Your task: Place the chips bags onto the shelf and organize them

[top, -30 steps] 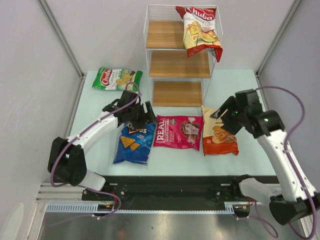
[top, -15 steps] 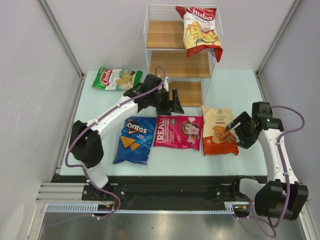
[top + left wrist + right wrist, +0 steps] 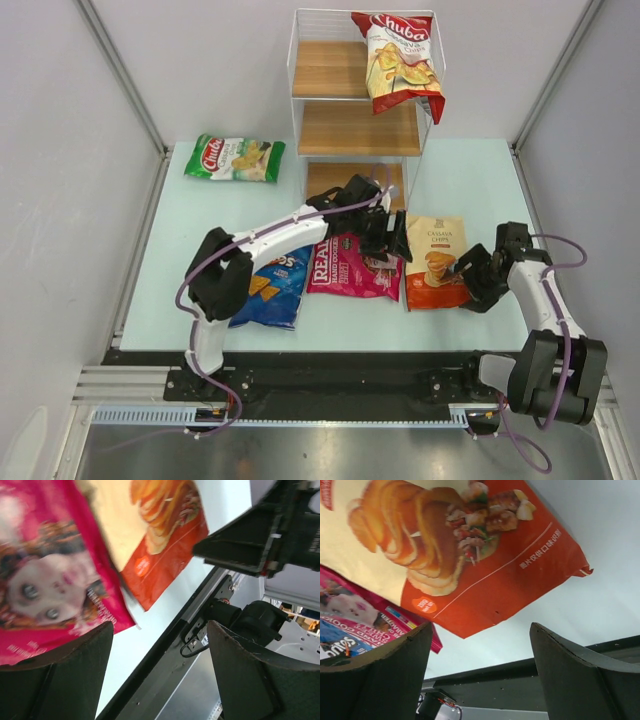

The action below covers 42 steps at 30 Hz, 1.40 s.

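Note:
The shelf (image 3: 358, 128) stands at the back, with the red Chuba bag (image 3: 402, 62) leaning on its top right. The green Chuba bag (image 3: 235, 158) lies at the back left. The blue Doritos bag (image 3: 275, 290), the pink Real bag (image 3: 348, 268) and the orange-and-cream bag (image 3: 436, 262) lie flat in a row. My left gripper (image 3: 393, 240) is open and empty above the pink bag's right end; its wrist view shows the pink bag (image 3: 45, 580) and the orange bag (image 3: 155, 535). My right gripper (image 3: 468, 280) is open and empty at the orange bag's (image 3: 470, 555) near right corner.
The left arm (image 3: 280, 235) stretches across the Doritos bag and partly hides it. The table's black front rail (image 3: 330, 365) runs in front of both grippers. Grey walls (image 3: 70, 200) close in left and right. The two grippers are about a bag's width apart.
My left arm has swung right, from over the Doritos bag past the shelf's front to the pink bag's right end. My right gripper has dropped and drawn back to the orange bag's near right corner.

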Tool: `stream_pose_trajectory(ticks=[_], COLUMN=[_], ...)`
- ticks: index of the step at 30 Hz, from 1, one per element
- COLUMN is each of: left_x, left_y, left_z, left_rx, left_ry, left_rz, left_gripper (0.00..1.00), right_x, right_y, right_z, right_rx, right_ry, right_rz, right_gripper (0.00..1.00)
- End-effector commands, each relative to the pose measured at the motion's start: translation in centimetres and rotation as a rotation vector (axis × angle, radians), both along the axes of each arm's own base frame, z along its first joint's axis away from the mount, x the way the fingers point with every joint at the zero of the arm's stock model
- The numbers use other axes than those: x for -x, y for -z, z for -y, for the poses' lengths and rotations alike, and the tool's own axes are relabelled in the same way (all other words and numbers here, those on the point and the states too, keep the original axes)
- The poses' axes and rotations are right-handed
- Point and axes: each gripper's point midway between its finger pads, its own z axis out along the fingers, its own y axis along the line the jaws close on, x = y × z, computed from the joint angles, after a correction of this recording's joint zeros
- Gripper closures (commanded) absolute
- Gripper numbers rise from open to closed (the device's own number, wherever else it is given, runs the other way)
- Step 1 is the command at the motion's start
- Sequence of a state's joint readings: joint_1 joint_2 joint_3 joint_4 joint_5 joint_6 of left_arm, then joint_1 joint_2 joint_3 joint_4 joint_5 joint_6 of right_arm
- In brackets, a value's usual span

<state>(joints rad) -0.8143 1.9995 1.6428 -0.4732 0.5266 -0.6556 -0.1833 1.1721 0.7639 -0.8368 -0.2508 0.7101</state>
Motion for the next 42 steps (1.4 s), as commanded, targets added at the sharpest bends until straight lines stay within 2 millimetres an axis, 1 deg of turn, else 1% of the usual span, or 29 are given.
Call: stream_pose_trajectory(ticks=[1, 2, 4, 5, 6, 7, 9, 11, 13, 14, 16, 17, 19, 20, 21, 22, 23, 24, 27, 29, 31, 32, 36, 37, 39, 40, 41, 42], left_x=[-0.3, -0.3, -0.3, -0.5, -0.1, -0.2, -0.4, -0.5, -0.7, -0.8, -1.8, -2.1, -2.7, -2.9, -3.4, -3.5, -3.8, -4.0, -4.5, -4.9, -5.0, -4.9, -4.4, -4.3, -3.4, -3.4, -3.0, -1.9], left_y=[-2.8, -1.9, -1.1, -1.1, -0.5, -0.4, 0.2, 1.2, 2.1, 2.2, 2.6, 3.0, 3.0, 3.8, 3.4, 3.5, 4.6, 4.4, 6.2, 7.7, 8.4, 9.2, 10.6, 10.8, 11.4, 11.1, 11.7, 11.5], left_z=[3.6, 4.0, 4.4, 4.5, 4.9, 5.1, 5.5, 5.7, 6.0, 6.1, 6.0, 6.1, 6.4, 6.5, 6.9, 7.1, 7.2, 7.6, 8.1, 7.6, 7.0, 6.6, 6.1, 6.3, 6.7, 7.3, 7.3, 7.8], left_rx=[0.108, 0.088, 0.075, 0.073, 0.066, 0.063, 0.043, 0.018, 0.003, -0.003, -0.034, -0.041, -0.047, -0.059, -0.052, -0.053, -0.071, -0.064, -0.090, -0.142, -0.173, -0.191, -0.206, -0.194, -0.169, -0.130, -0.117, -0.071], left_ry=[0.023, 0.015, 0.026, 0.021, 0.035, 0.036, 0.030, 0.025, 0.020, 0.013, -0.020, -0.023, -0.038, -0.036, -0.045, -0.049, -0.050, -0.057, -0.065, -0.087, -0.100, -0.102, -0.096, -0.091, -0.069, -0.062, -0.056, -0.016], left_rz=[0.107, 0.121, 0.144, 0.164, 0.177, 0.194, 0.236, 0.253, 0.268, 0.282, 0.326, 0.334, 0.354, 0.351, 0.359, 0.359, 0.352, 0.354, 0.338, 0.331, 0.335, 0.330, 0.307, 0.301, 0.264, 0.267, 0.248, 0.214], left_gripper=[0.19, 0.19, 0.19, 0.19, 0.19, 0.19, 0.19, 0.19, 0.20, 0.20, 0.19, 0.19, 0.19, 0.19, 0.19, 0.19, 0.19, 0.19, 0.19, 0.19, 0.19, 0.19, 0.19, 0.19, 0.19, 0.19, 0.19, 0.20], right_x=[0.6, 0.8, 1.4, 1.5, 1.8, 2.3, 3.0, 3.7, 3.7, 3.6, 3.6, 3.8, 4.0, 4.1, 4.1, 4.2, 4.2, 4.3, 4.6, 5.0, 5.2, 5.3, 5.7, 5.7, 5.7, 5.7, 5.7, 5.6], right_y=[1.3, 1.6, 2.4, 2.3, 2.6, 3.0, 3.5, 4.2, 4.1, 4.0, 3.7, 3.9, 4.1, 4.1, 4.1, 4.0, 4.0, 3.9, 3.8, 3.9, 3.8, 3.8, 3.7, 3.7, 3.6, 3.5, 3.5, 3.4], right_z=[0.1, -0.1, -1.0, -1.2, -1.4, -1.6, -1.6, -1.6, -1.7, -1.8, -2.0, -2.0, -2.1, -2.1, -2.3, -2.4, -2.5, -2.7, -3.0, -3.1, -3.1, -3.1, -3.2, -3.3, -3.5, -3.5, -3.6, -3.6], right_rx=[0.013, -0.001, -0.056, -0.068, -0.079, -0.086, -0.083, -0.078, -0.077, -0.085, -0.090, -0.088, -0.085, -0.084, -0.084, -0.090, -0.091, -0.097, -0.097, -0.092, -0.086, -0.083, -0.082, -0.084, -0.087, -0.087, -0.089, -0.090], right_ry=[-0.029, -0.022, 0.002, 0.013, 0.019, 0.022, 0.017, 0.005, 0.007, 0.014, 0.005, 0.004, -0.013, -0.015, -0.023, -0.027, -0.029, -0.036, -0.053, -0.065, -0.072, -0.074, -0.090, -0.094, -0.097, -0.100, -0.104, -0.110], right_rz=[-0.011, -0.015, -0.032, -0.024, -0.026, -0.035, -0.052, -0.072, -0.058, -0.053, -0.043, -0.053, -0.065, -0.068, -0.068, -0.065, -0.063, -0.068, -0.072, -0.082, -0.080, -0.082, -0.088, -0.085, -0.084, -0.077, -0.076, -0.067], right_gripper=[0.16, 0.16, 0.17, 0.17, 0.17, 0.17, 0.17, 0.18, 0.18, 0.18, 0.18, 0.18, 0.19, 0.19, 0.21, 0.23, 0.23, 0.24, 0.24, 0.24, 0.24, 0.24, 0.23, 0.23, 0.23, 0.23, 0.23, 0.23])
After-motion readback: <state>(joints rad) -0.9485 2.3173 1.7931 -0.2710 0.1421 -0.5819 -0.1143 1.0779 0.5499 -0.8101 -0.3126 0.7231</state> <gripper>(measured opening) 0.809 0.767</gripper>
